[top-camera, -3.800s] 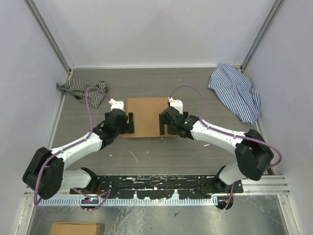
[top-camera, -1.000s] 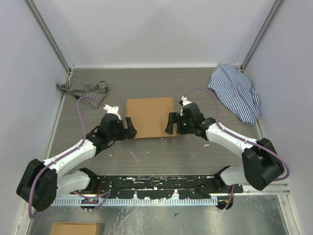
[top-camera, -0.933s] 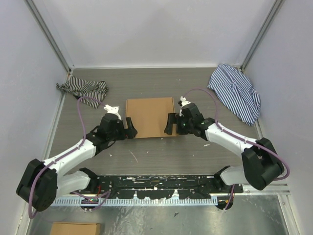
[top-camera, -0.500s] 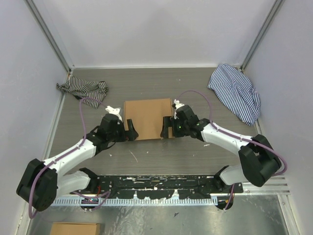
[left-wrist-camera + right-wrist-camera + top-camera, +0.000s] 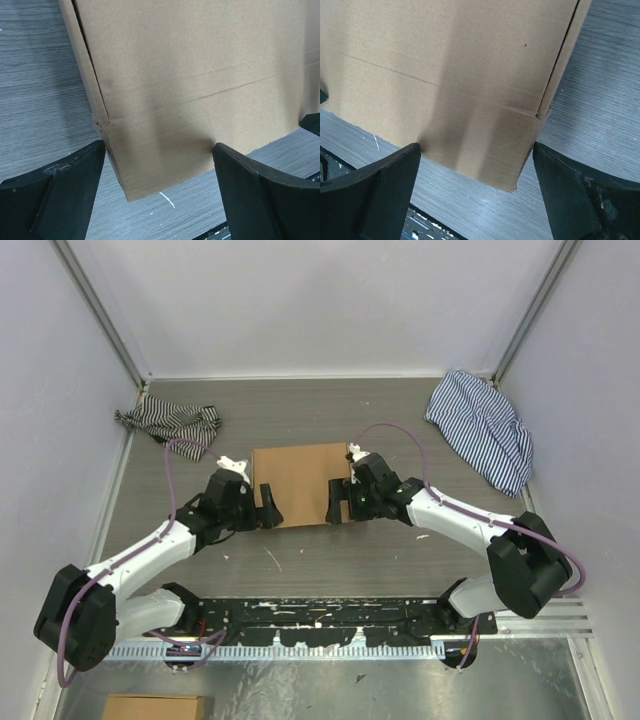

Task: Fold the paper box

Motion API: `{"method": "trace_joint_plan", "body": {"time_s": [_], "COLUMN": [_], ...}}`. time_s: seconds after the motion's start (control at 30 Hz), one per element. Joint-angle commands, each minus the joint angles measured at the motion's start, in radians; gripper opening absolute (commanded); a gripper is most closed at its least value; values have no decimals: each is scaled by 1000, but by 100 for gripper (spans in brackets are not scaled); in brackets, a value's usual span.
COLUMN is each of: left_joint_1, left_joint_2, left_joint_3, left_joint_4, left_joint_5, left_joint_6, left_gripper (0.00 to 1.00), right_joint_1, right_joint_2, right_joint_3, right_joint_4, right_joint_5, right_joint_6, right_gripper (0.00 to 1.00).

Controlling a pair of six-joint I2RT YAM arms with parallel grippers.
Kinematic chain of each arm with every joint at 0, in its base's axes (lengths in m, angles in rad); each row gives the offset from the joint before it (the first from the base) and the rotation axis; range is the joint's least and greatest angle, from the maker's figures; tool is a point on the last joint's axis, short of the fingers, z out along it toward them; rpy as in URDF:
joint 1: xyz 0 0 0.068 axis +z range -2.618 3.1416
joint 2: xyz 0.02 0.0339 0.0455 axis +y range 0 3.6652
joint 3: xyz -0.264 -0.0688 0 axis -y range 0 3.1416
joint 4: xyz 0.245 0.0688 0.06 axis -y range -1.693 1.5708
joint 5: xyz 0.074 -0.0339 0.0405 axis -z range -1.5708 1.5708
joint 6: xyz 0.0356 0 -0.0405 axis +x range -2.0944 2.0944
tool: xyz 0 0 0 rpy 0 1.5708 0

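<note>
A brown box [image 5: 293, 483] lies flat on the bench [image 5: 300, 405], with striped cloths [image 5: 480, 430] well apart from it, beyond its far left and far right corners. The likely trouble is that the light box skids or twists away if one arm pushes harder than the other. The side panels, seamed at each near corner, may also spring outward if nothing pins them. The left fingers [image 5: 55, 195] are apart, straddling the box's near left corner. The right fingers [image 5: 370, 187] are apart, straddling its near right corner. Whether any finger touches the cardboard cannot be told. Both arms reach in from the box's near side, elbows out, wrists turned inward toward its near edge.
</note>
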Motion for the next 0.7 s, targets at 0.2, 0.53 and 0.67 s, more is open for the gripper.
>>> {"method": "trace_joint_plan", "body": {"time_s": [0.2,0.53,0.67], "left_joint_1": [1,1,1], "left_joint_2": [-24,-21,-12], "left_joint_3": [104,130,130], "left_joint_4": [-141,-223,-230], "left_joint_5": [-1,-19,-12], "left_joint_6": [23,41,41], "left_gripper": [94,93,94], "right_joint_1": [22,23,23], "right_joint_2": [13,17,13], "right_joint_3": [81,105,106], "right_joint_4": [-47,-91,-96], "right_joint_5": [26,16,16], "right_joint_6": [9,20,21], "right_gripper": [91,80,83]}}
